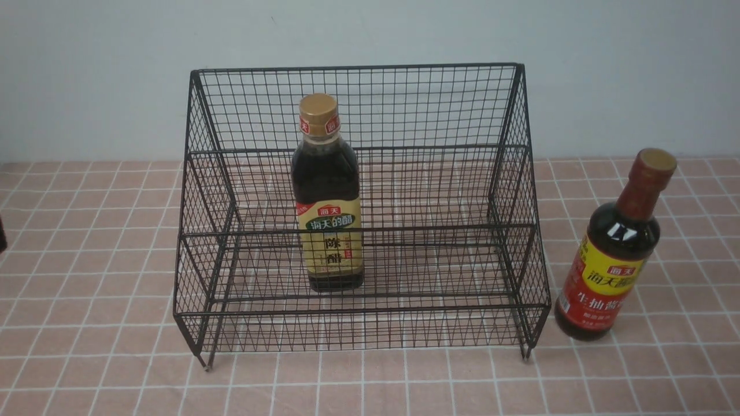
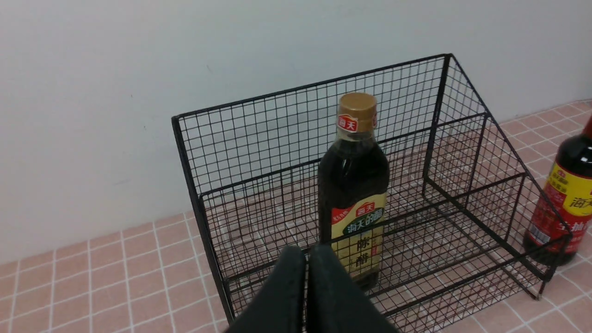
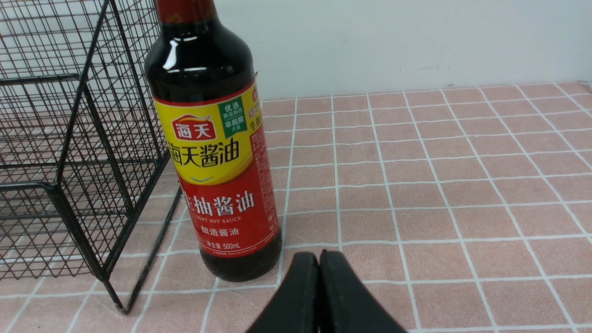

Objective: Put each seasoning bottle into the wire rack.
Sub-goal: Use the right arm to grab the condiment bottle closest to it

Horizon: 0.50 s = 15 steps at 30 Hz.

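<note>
The black wire rack point(image 1: 358, 190) stands mid-table. The squarish gold-capped bottle with tan label point(image 1: 327, 196) stands upright inside it on the lower tier; it also shows in the left wrist view point(image 2: 355, 189) within the rack point(image 2: 231, 138). The round long-necked bottle with red-yellow label point(image 1: 613, 254) stands upright on the table just right of the rack, outside it; it shows in the right wrist view point(image 3: 215, 148) beside the rack's side point(image 3: 69, 152). My left gripper point(image 2: 307, 252) is shut and empty, in front of the rack. My right gripper point(image 3: 319, 258) is shut and empty, above the table in front of the round bottle.
The table is covered in a pink cloth with a white grid point(image 1: 87, 346). A pale wall point(image 1: 87, 75) rises right behind the rack. A dark object point(image 1: 2, 234) shows at the far left edge of the front view.
</note>
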Available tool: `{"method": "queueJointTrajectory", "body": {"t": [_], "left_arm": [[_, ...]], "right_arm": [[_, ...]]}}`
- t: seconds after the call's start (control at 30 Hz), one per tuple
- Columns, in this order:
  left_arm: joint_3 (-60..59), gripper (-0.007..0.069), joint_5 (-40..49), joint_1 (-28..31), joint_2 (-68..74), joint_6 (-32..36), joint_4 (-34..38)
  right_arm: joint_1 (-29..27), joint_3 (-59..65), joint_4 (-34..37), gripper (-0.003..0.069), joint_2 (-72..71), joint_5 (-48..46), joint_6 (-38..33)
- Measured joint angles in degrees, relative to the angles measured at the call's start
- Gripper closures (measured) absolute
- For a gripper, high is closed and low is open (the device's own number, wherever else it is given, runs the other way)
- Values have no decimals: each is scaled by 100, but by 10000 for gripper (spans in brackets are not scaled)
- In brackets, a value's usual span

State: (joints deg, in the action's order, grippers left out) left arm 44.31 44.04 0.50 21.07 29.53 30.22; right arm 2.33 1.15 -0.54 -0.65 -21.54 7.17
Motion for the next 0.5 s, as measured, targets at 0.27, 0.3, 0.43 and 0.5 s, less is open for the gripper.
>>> {"method": "queueJointTrajectory", "body": {"t": [0.27, 0.3, 0.43, 0.5], "left_arm": [[-6, 631, 224, 0, -594, 11, -90], [-6, 631, 218, 0, -610, 11, -88], [-188, 631, -115, 0, -610, -1, -101], [-491, 631, -543, 0, -672, -57, -168]], "right_arm": [[0, 0, 0, 673, 0, 0, 0], [0, 0, 0, 673, 0, 0, 0], [0, 0, 0, 673, 0, 0, 0], [0, 0, 0, 673, 0, 0, 0]]}}
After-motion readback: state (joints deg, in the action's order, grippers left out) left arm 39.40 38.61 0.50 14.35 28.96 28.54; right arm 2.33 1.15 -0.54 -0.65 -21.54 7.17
